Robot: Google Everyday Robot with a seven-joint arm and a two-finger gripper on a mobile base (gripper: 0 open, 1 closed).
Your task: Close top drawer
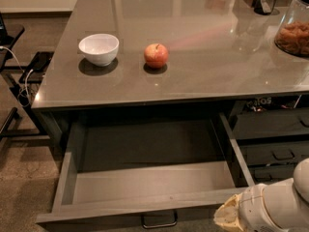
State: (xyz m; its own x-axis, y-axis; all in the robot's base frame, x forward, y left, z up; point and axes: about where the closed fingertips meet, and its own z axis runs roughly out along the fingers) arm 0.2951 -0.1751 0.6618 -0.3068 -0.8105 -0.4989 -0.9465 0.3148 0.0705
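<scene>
The top drawer is pulled far out from under the grey counter. It is wide and dark grey with a paler, empty inside. Its small metal loop handle shows at the bottom edge, mid-front. My gripper is at the lower right, a cream-coloured end on a white arm. It sits just in front of the drawer's right front corner, close to or touching the front panel.
A white bowl and a red apple sit on the counter. A glass jar of brown snacks stands at the right edge. Narrower dark drawers are to the right. Black chair legs and cables are at the left.
</scene>
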